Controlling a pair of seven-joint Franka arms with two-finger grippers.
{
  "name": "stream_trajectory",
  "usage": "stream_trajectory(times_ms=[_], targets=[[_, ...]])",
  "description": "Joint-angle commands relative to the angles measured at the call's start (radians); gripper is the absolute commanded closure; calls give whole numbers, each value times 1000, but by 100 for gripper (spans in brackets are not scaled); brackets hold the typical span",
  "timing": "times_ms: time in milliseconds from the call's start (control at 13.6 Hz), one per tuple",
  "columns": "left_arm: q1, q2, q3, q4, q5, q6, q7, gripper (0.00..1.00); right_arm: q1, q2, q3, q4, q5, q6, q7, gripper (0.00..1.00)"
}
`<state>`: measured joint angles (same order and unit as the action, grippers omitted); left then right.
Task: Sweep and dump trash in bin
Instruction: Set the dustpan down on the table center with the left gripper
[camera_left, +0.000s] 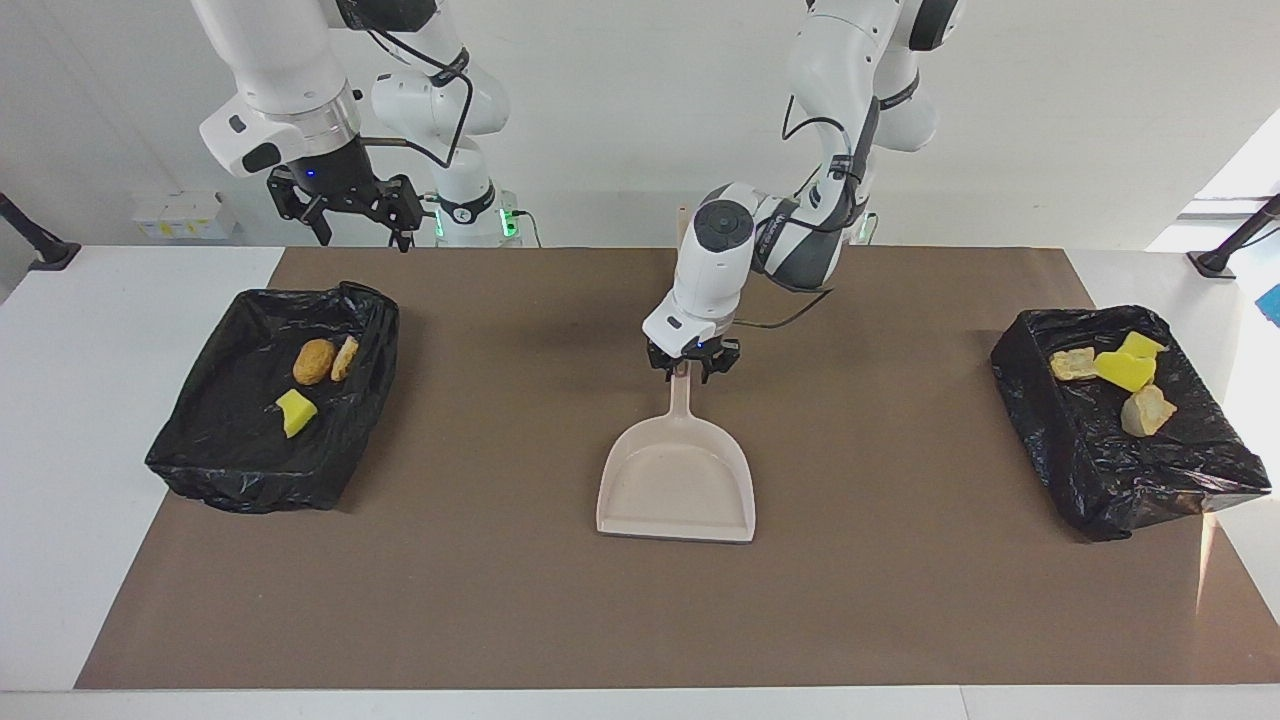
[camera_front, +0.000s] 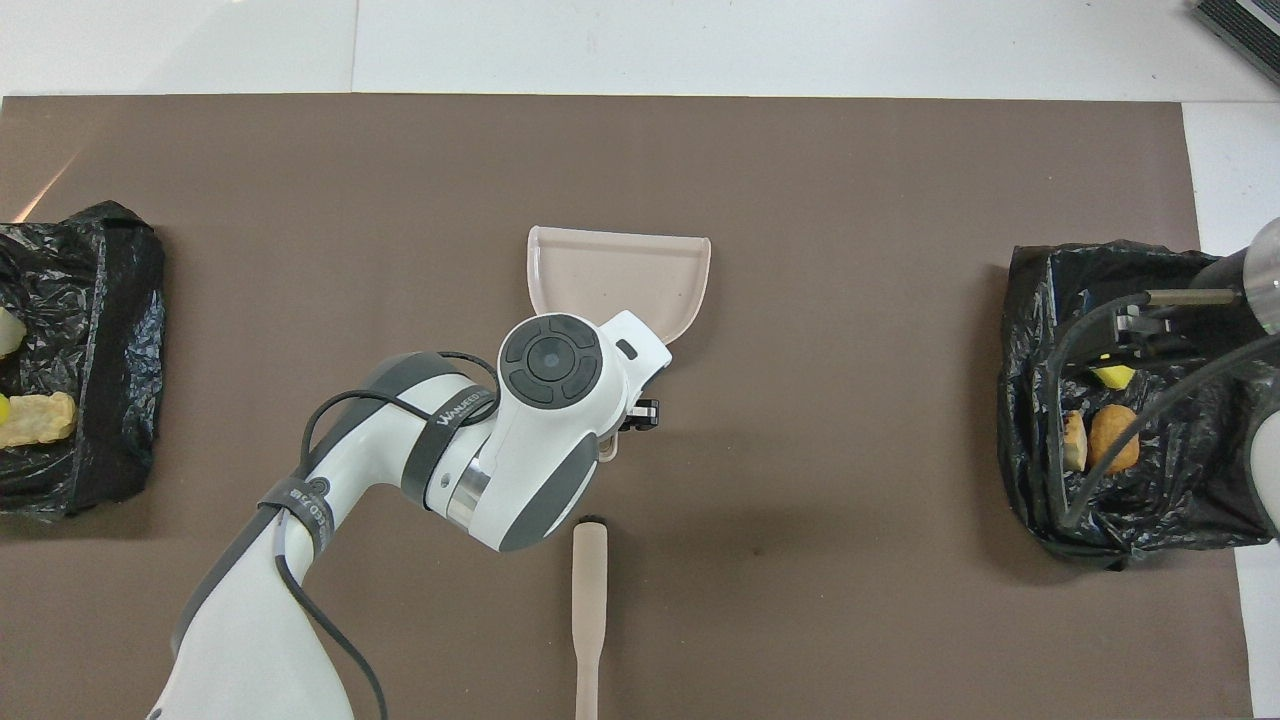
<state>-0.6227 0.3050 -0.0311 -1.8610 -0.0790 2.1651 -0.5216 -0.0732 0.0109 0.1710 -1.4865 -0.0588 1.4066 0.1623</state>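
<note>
The beige dustpan (camera_left: 680, 480) (camera_front: 620, 280) lies flat mid-table, its mouth pointing away from the robots. My left gripper (camera_left: 690, 368) sits at the end of the dustpan's handle (camera_left: 680, 400). I cannot tell whether it still grips the handle. Trash lies in both black-lined bins. Two brown bread pieces (camera_left: 315, 360) and a yellow sponge chunk (camera_left: 295, 412) are in the bin (camera_left: 250, 470) at the right arm's end. Several yellow and tan scraps (camera_left: 1125, 370) are in the bin (camera_left: 1100, 480) at the left arm's end. My right gripper (camera_left: 362, 232) hangs open, raised over its bin.
The beige brush (camera_front: 589, 600) lies nearer to the robots than the dustpan, bristles toward the dustpan's handle. In the facing view the left arm hides most of it. A brown mat (camera_left: 500, 600) covers the table between the two bins.
</note>
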Motion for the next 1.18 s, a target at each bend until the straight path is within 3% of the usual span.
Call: stream_trajectory(times_ms=[0,442,737,1106], targets=[[70,-76,5,6,-7,-80,0,0,-14,14,5,18,26,2,-26,0],[244,-113,5,132,71,-201,35,0,-16,15,4,22,30,0,-26,0],[380,-150,7,174,70,-260,184,0,-16,14,4,20,33,2,-27,0],[515,-257,7,174,70,-379,477,0,-16,11,4,18,34,2,-29,0]])
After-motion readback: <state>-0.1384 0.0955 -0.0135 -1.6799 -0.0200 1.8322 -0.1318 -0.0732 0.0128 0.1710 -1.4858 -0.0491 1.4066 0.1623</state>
